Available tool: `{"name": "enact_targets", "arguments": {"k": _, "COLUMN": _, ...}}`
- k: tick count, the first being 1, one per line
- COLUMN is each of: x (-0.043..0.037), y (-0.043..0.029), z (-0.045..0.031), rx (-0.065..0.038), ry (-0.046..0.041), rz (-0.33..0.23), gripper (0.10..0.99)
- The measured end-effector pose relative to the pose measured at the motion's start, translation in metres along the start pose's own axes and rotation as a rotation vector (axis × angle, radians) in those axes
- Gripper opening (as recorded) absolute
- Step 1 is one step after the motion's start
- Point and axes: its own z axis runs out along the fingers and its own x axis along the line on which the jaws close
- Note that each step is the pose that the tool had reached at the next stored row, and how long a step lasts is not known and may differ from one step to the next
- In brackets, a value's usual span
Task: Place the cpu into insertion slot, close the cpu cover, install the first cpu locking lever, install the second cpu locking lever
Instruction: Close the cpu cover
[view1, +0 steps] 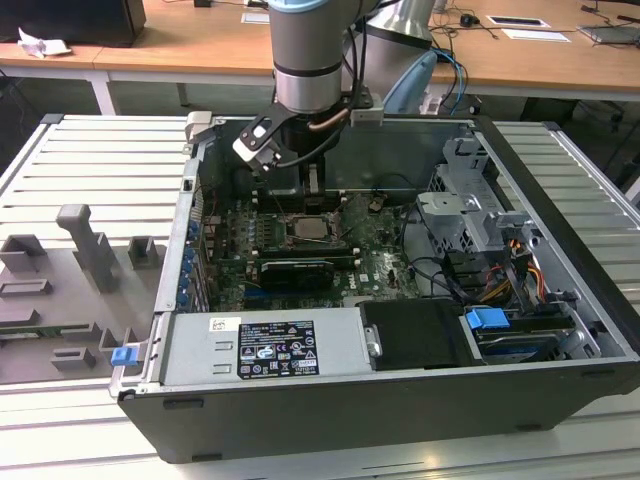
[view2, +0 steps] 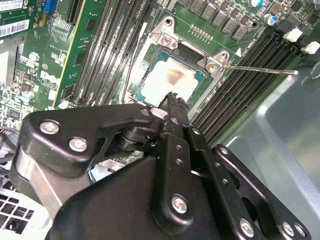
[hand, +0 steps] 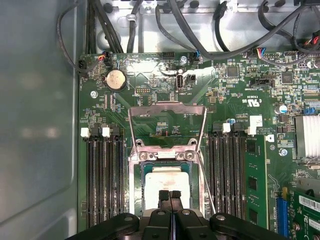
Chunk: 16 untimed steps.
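Looking at the exterior view, the arm reaches down into the open computer case (view1: 400, 415). The gripper (view1: 305, 200) hangs just above the insertion slot (view1: 310, 228) in the middle of the green board (view1: 385, 262).

In the first wrist view, the gripper (hand: 170, 194) has its two fingertips pressed together with nothing between them. The tips are over the cpu (hand: 166, 181), which lies flat in the insertion slot (hand: 134, 186). The cpu cover (hand: 167, 106) is flipped open and sits on the far side of the slot, away from the gripper. A thin metal lever (hand: 207, 190) runs along one side of the slot. Long black memory slots (hand: 105, 175) sit on both sides.

In the second wrist view, the gripper (view2: 172, 100) points at the near edge of the cpu (view2: 170, 80). The pale chip fills the insertion slot (view2: 192, 50). The thin metal lever (view2: 260, 70) sticks out sideways over the memory slots (view2: 240, 85).
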Motion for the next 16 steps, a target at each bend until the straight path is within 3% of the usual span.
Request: {"name": "enact_targets", "arguments": {"k": 16, "x": 0.0, "y": 0.0003, "z": -0.0036, "rx": 0.0, "ry": -0.0003, "rz": 0.004, "gripper": 0.106}}
